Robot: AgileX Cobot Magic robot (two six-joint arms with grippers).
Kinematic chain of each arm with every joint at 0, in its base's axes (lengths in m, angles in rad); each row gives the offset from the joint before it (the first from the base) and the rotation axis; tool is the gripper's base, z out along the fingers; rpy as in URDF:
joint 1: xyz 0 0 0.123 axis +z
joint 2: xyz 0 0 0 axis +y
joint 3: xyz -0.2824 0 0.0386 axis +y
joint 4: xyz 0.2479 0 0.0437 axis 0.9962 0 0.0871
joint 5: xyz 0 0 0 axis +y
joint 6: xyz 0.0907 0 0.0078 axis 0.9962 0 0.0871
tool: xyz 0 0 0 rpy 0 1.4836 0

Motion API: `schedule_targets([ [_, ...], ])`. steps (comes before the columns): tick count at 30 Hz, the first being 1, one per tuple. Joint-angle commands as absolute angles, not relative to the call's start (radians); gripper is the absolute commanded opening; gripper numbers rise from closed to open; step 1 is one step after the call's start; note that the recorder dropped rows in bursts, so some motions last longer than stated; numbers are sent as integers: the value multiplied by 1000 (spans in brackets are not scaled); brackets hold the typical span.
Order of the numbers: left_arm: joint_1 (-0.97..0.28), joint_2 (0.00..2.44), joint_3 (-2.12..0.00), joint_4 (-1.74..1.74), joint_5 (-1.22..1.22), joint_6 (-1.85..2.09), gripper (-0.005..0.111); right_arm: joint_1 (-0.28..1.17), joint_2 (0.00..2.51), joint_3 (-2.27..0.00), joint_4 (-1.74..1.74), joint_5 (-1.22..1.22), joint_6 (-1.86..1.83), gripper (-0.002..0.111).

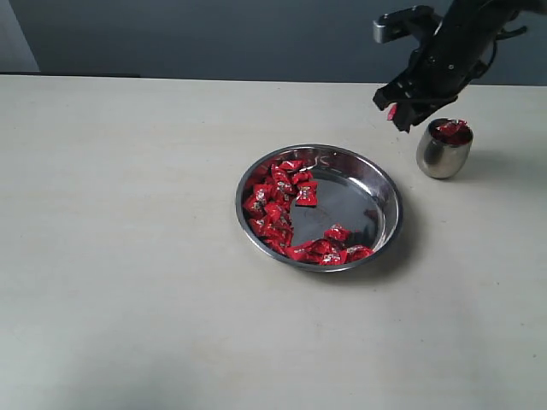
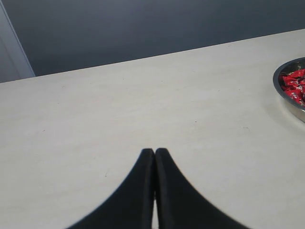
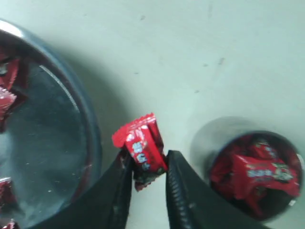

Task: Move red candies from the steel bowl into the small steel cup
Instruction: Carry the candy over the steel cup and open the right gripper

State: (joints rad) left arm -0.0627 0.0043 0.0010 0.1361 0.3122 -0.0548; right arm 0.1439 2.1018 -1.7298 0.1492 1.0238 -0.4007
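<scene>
R claw (image 1: 396,112): clamping one red candy by its lower end, pads pinching the wrapper; hanging above the table (image 1: 128,256), not touching it.
Held candy (image 3: 141,145): sticking up out of the pads, tilted; sitting over bare tabletop between bowl rim & cup, not over the cup mouth yet.
Cup (image 1: 440,158): standing upright just beside the claw, far right of the table; red candies (image 1: 451,131) are filling it approx. to the rim.
Step in hand: carrying the candy across to the cup, I'd judge.
Doing it well: centring the pads over the mouth before letting go. Coming in low, since the pile is leaving little room & a candy dropped from high could be bouncing out. Keeping the pads clear of the rim so the cup isn't getting tipped.
Bowl (image 1: 342,203): lying mid-table, apart from the cup; loose candies (image 1: 275,201) are crowding its left side & front rim, so plenty to go.
L claw (image 2: 154,155): pads pressing together w/ nothing between, hovering over bare table well away; the bowl is only just showing at the edge of its view.
</scene>
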Motion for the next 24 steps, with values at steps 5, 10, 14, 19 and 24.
schedule_targets([
  [5,-73,0,0,136,309,-60,0,39,2086,-1732,140,1001,-384,1],
  [10,-73,0,0,136,309,-60,0,11,2086,-1732,137,989,-365,1],
  [14,-73,0,0,136,309,-60,0,2,2090,-1732,132,987,-365,1],
  [19,-73,0,0,136,309,-60,0,0,2113,-1732,134,993,-365,1],
  [24,-73,0,0,136,309,-60,0,0,2132,-1732,134,987,-363,1],
])
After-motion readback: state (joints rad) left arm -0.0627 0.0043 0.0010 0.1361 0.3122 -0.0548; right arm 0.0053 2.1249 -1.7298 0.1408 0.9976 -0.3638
